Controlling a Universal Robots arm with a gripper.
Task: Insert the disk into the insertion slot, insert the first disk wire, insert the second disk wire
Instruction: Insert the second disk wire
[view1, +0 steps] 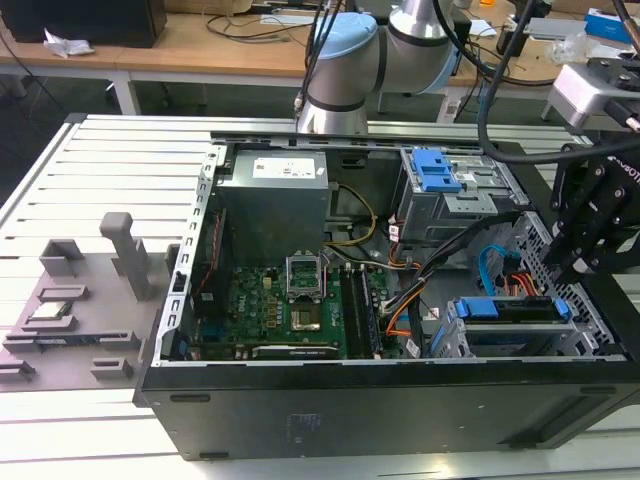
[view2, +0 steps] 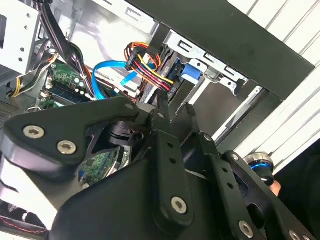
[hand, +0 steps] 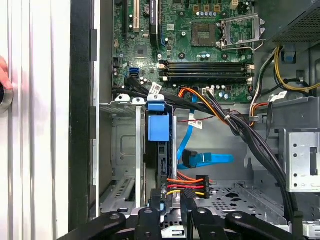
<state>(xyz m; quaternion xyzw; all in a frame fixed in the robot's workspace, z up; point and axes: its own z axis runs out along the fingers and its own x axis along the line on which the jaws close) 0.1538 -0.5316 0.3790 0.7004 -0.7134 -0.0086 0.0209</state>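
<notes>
An open computer case (view1: 380, 405) lies on the slatted bench (view1: 110, 170). At the exterior view's right the hand (view1: 577, 268) hangs over it; apart or together, I cannot tell. Lower right, the disk (view1: 505, 308) sits inside the insertion slot (view1: 453, 335), with the light-blue second disk wire (hand: 207, 159) looping beside it.

Light-blue cable (hand: 206, 159) and black wire bundle (hand: 255, 140) cross the space beside the disk (hand: 159, 129); perforated floor (hand: 235, 194) between them lies bare.

Bright even light, with the case (view1: 300, 410) interior mildly shadowed.
</notes>
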